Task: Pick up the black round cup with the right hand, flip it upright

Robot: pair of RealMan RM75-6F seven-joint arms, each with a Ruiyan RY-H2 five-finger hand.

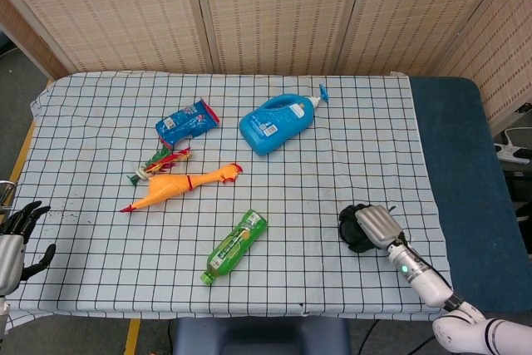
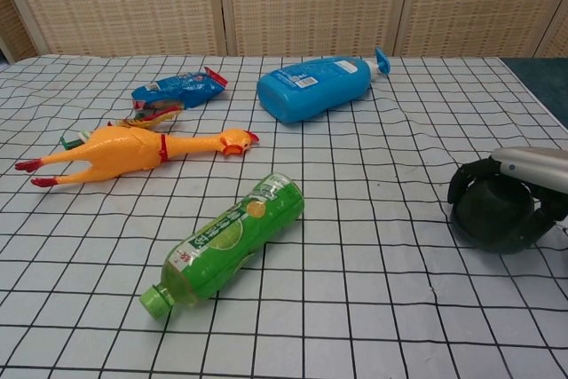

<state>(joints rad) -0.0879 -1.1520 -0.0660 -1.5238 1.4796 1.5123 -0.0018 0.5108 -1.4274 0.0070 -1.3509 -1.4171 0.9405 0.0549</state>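
Observation:
The black round cup sits mouth-down on the checked cloth near the table's right front corner. My right hand lies over its top, with dark fingers curled down both sides so that they grip it. In the head view the cup shows only as a dark shape under the silver back of the right hand. My left hand hovers at the table's left front edge, fingers apart and holding nothing.
A green bottle lies on its side left of the cup. Further back are a rubber chicken, a blue snack packet and a blue detergent bottle. The cloth's right edge runs close to the cup.

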